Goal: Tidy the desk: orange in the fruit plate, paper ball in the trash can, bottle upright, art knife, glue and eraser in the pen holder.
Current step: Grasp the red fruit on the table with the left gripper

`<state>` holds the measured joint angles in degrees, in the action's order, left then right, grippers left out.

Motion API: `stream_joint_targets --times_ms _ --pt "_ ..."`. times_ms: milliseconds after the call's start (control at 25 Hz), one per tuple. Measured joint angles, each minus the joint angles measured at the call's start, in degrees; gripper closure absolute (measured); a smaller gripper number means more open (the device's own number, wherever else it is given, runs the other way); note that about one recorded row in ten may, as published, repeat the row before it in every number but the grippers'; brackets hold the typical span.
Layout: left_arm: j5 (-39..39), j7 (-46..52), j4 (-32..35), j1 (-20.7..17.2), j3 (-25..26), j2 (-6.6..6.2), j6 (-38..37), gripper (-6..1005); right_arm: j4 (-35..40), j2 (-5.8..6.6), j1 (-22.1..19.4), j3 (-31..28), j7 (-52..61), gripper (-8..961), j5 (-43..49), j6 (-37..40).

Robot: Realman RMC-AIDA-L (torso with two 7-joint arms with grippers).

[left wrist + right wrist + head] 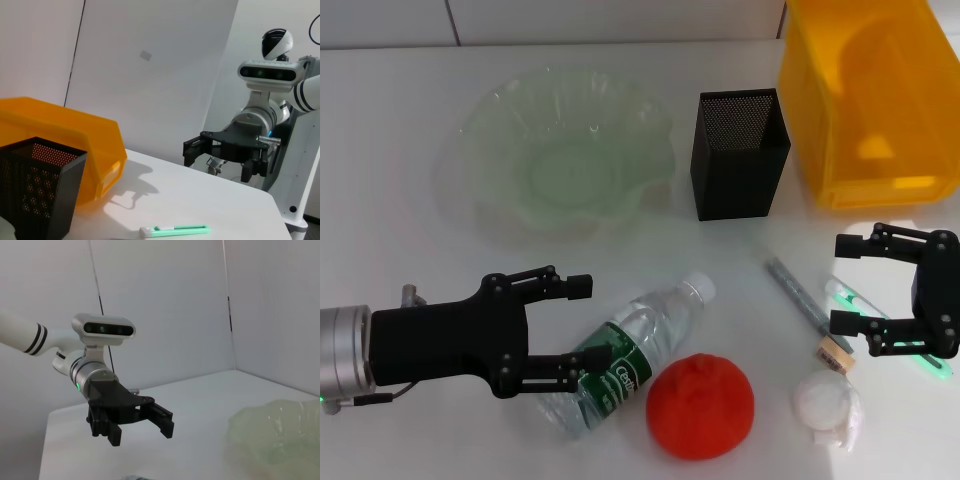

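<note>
The bottle (638, 352) lies on its side near the table's front, cap pointing away from me. My left gripper (592, 322) is open at its left side, the lower finger overlapping the green label. The orange (701, 406) rests just right of the bottle. Further right lie the paper ball (826, 404), the eraser (836, 355) and a grey glue stick (791, 288). My right gripper (838, 284) hangs open above the green art knife (847, 296) (175, 230). The fruit plate (485, 112), pen holder (738, 160) and trash can (865, 110) stand at the back.
The left wrist view shows the pen holder (40, 185), the trash can (80, 135) and the right gripper (218, 161) farther off. In the right wrist view the left gripper (142, 433) is open, with the plate's rim (270, 425) nearby. A white wall runs behind the table.
</note>
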<state>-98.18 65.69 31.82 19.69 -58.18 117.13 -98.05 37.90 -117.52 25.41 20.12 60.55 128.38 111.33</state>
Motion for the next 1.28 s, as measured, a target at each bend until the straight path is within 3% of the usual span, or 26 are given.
stream_joint_targets --times_ms 480,760,1040,1080,1200,1240,1280 --pt "0.29 0.18 0.00 -0.54 0.11 0.18 -0.46 168 0.71 -0.45 -0.35 -0.63 -0.02 119 -0.83 -0.44" --pt "0.11 -0.08 0.85 -0.29 -0.42 1.27 -1.66 169 2.28 0.12 -3.18 -0.88 2.62 122 -11.52 -1.09" --pt "0.42 -0.23 0.83 0.25 -1.27 1.59 -2.91 170 3.58 0.21 -3.28 -2.85 4.31 125 -12.53 -1.53" --pt "1.57 -0.26 -0.14 1.90 -3.53 2.01 -3.89 170 3.59 0.21 -3.23 -3.28 4.43 125 -12.72 -1.79" --pt "1.57 -0.26 -0.14 1.90 -3.53 2.01 -3.89 171 3.58 0.20 -2.99 -3.56 4.60 126 -12.93 -3.66" --pt "7.19 -0.68 -4.39 6.77 -11.68 2.04 -1.22 171 3.58 0.20 -2.99 -3.56 4.60 126 -12.93 -3.66" --pt "10.20 -0.41 -6.46 9.56 -16.63 2.05 1.79 171 3.56 0.20 -2.93 -3.47 4.60 127 -12.94 -4.13"
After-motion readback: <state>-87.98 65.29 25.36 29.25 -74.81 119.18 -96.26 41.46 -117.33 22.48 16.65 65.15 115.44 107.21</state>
